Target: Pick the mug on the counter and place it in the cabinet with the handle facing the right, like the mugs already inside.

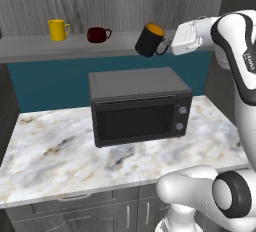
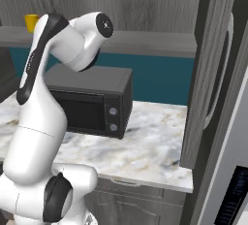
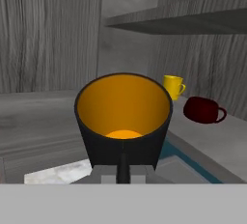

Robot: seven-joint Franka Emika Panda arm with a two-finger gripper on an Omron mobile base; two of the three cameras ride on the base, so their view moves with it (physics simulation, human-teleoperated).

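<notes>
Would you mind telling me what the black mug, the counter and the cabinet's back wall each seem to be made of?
The black mug looks like glazed ceramic: smooth matte black outside, plain orange inside, though a render leaves that open. The counter looks like polished marble: white with grey and brown veins. The cabinet's back wall looks like grey-stained wood: vertical grain streaks, no shine.

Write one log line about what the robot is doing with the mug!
pincer: shut on black mug | mug: lifted, tilted, beside shelf | yellow mug, red cup: on shelf

Reached up and leftward with elbow bent high, wrist level, gripper clamped on the tilted mug.
</notes>
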